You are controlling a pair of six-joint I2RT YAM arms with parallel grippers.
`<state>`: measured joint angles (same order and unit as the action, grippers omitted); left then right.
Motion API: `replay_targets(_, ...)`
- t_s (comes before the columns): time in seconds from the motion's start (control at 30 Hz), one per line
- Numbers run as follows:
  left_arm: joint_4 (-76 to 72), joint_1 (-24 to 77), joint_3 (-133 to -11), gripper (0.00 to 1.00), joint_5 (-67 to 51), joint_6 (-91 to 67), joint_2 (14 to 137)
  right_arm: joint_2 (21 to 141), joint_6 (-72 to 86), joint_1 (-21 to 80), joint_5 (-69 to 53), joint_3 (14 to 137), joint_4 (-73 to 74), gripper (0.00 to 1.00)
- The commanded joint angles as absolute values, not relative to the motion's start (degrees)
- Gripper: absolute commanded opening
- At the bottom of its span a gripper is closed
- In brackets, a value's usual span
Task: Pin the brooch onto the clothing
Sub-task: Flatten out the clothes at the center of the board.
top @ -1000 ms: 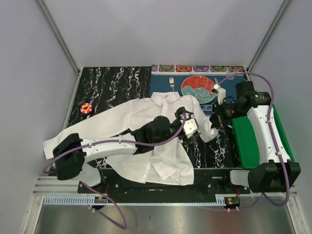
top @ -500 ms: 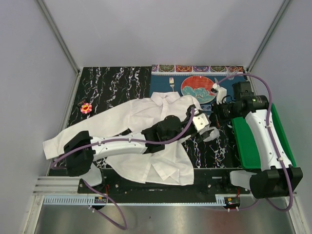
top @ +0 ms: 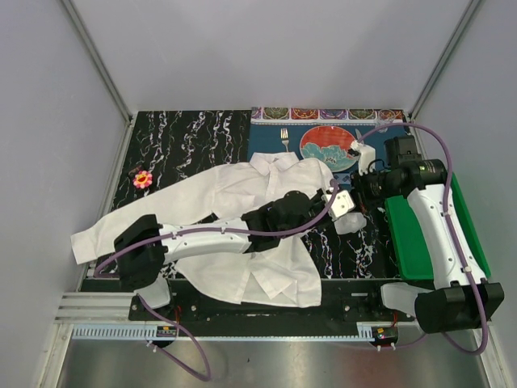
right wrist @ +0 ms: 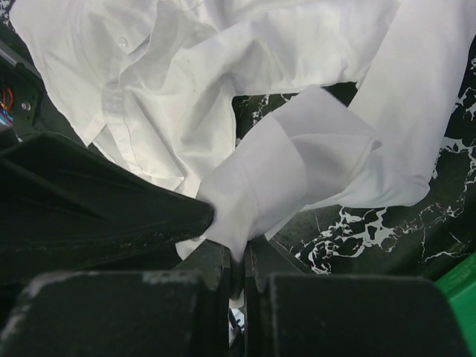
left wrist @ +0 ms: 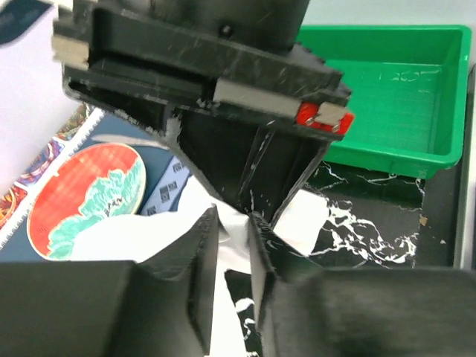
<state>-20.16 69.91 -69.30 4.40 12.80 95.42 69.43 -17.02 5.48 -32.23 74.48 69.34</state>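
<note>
The clothing (top: 234,190), a white shirt, lies spread over the dark marbled table, with one sleeve cuff (right wrist: 297,163) lifted at its right end. My right gripper (right wrist: 236,256) is shut on the edge of that cuff; from above, the right gripper (top: 363,196) is just right of the shirt. My left gripper (left wrist: 233,230) has its jaws drawn close together with white sleeve fabric (left wrist: 134,238) between them, right up against the right gripper's black body. From above, the left gripper (top: 353,206) meets the right one. The brooch (top: 142,179), a small pink flower, lies alone at the far left.
A red-and-teal plate (top: 327,147) and a fork (top: 284,139) sit on a blue placemat behind the grippers. A green tray (top: 416,234) stands at the right edge under the right arm. Grey walls enclose the table.
My left arm has reached right across the shirt to the right gripper, and its jaws have narrowed from wide open onto the sleeve fabric. The right gripper has kept its hold on the cuff.
</note>
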Motion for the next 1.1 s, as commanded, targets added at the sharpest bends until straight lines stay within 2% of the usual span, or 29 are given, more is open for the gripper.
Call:
replay_targets(0.0, -18.11, 68.21, -69.61, 0.2, 4.49, 12.83, 93.0, 68.73, -20.21, 6.07, -32.78, 77.43, 72.77, 0.0)
replay_targets(0.07, -16.27, 67.68, -69.35, 0.08, 3.61, 12.48, 92.55, 68.82, -22.05, 6.15, -33.83, 78.04, 74.34, 0.0)
replay_targets(0.13, -15.04, 66.71, -69.26, 0.01, 3.16, 12.31, 92.29, 69.52, -24.34, 6.24, -35.24, 79.79, 75.93, 0.0)
replay_targets(0.2, -13.8, 65.23, -68.82, 0.0, 1.51, 11.43, 91.58, 70.48, -25.83, 6.15, -36.82, 81.03, 78.3, 0.01)
replay_targets(0.23, -13.62, 64.61, -68.56, 0.0, 0.8, 10.99, 91.23, 70.84, -27.93, 6.15, -38.74, 81.82, 79.35, 0.05)
replay_targets(0.27, -13.36, 63.82, -67.77, 0.0, 0.27, 9.33, 90.88, 71.1, -28.82, 6.15, -39.8, 82.17, 81.28, 0.12)
replay_targets(0.3, -13.27, 61.55, -67.42, 0.0, -4.43, 7.4, 89.83, 71.97, -31.26, 6.15, -41.03, 82.53, 82.52, 0.43)
replay_targets(0.37, -13.27, 58.38, -66.36, 0.0, -10.69, 0.29, 88.6, 72.33, -32.17, 6.07, -42.45, 83.32, 83.93, 0.72)
replay_targets(0.43, -13.27, 54.5, -65.92, 0.0, -20.18, -3.85, 86.84, 72.25, -34.18, 6.07, -42.11, 84.37, 83.59, 0.88)
replay_targets(0.47, -13.27, 53.19, -66.09, 0.0, -24.04, -8.22, 86.57, 71.99, -35.06, 6.06, -41.49, 84.81, 82.02, 0.92)
replay_targets(0.6, -12.65, 46.6, -67.32, 0.0, -41.43, -18.35, 85.52, 67.26, -40.84, 6.07, -39.02, 85.61, 74.72, 0.97)
replay_targets(0.7, -16.94, 42.38, -66.36, 0.0, -48.83, -29.85, 85.78, 61.73, -47.09, 6.15, -41.74, 82.98, 71.37, 1.0)
replay_targets(0.77, -23.33, 40.79, -64.43, 0.0, -51.4, -38.96, 85.35, 58.55, -53.24, 6.15, -45.5, 79.47, 69.45, 0.99)
replay_targets(0.93, -28.12, 39.11, -61.88, 0.0, -54.22, -45.34, 83.41, 47.48, -46.68, 6.41, -48.94, 67.79, 54.43, 0.9)
replay_targets(1.07, -32.51, 37.53, -60.91, 0.0, -55.11, -53.24, 84.19, 39.57, -44.64, 7.56, -49.13, 58.2, 40.11, 0.96)
